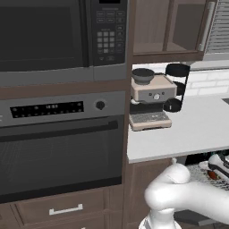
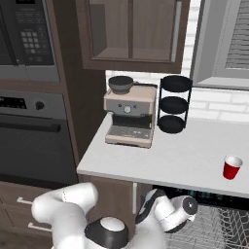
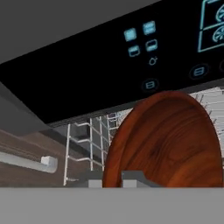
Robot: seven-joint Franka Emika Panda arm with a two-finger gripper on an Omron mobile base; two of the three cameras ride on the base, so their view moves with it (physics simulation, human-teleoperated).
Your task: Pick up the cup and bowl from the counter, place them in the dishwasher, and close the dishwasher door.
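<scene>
In the hand view a round brown wooden bowl [image 3: 168,140] stands on edge, its rim between the fingertips of my gripper [image 3: 114,178], which is shut on it. Behind the bowl are the dishwasher's black control strip [image 3: 131,57] with teal lights and the grey wire rack [image 3: 94,131]. In the right base view my hand [image 2: 181,210] reaches under the counter [image 2: 170,155] toward the rack [image 2: 221,223]. A red cup [image 2: 232,168] stands upright on the counter near its front right edge. The left base view has the hand [image 1: 219,163] low at the right edge, over the rack [image 1: 199,172].
A beige coffee machine [image 2: 130,116] and a black three-tier stand [image 2: 174,104] sit at the counter's back. The black-glass oven [image 1: 58,143] and microwave [image 1: 44,36] fill the wall to the left. A cabinet handle [image 3: 26,159] lies left of the rack.
</scene>
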